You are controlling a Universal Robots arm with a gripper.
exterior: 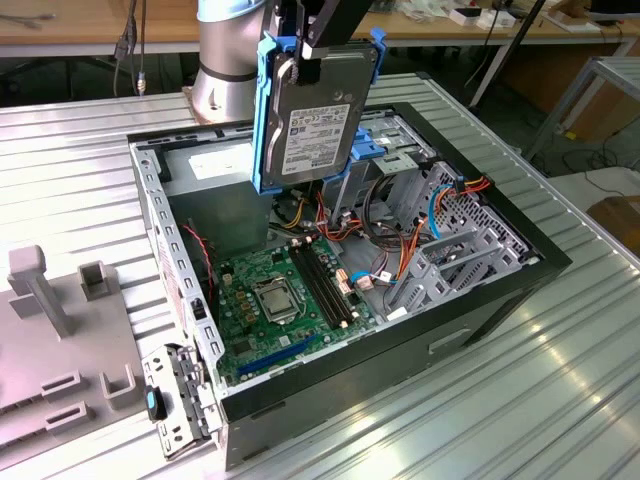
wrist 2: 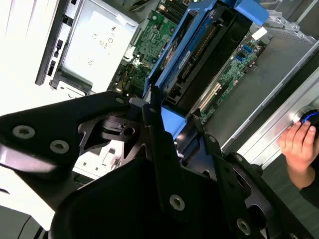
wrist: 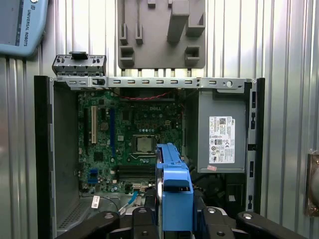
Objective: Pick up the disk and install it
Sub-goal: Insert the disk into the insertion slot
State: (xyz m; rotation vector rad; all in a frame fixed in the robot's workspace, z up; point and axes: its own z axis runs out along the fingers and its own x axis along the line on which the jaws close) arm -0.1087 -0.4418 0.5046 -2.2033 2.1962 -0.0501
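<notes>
Closest to my wrist cameras are the black links of the gripper (wrist: 175,211). Its 2 fingers are clamped on the blue end of the disk (wrist: 173,174), so I count the hand as closed on its load. In the exterior view the disk (exterior: 315,120) hangs upright from the gripper (exterior: 322,45), label side facing that camera. It is clear above the open computer case (exterior: 545,262) and seems to touch nothing inside it. It sits over the far part of the case, between the grey power supply (exterior: 215,165) on the exterior view's left and the light-blue bracket (exterior: 385,145) on its right. The motherboard (exterior: 275,300) lies well below.

I judge this to be the carrying stage: the pick is done and the disk is not yet seated anywhere. To do it well I would move slowly and hold the disk plumb, since it is gripped at 1 end and a swing could loosen it in the fingers. The orange and red cables (exterior: 400,238) near the bracket look like the main snag risk, so the disk's lower edge should pass above them. In the second wrist view a person's hand (wrist 2: 299,144) rests on a round black device at the edge of the table, near the arm's working space. I would watch that hand closely.
</notes>
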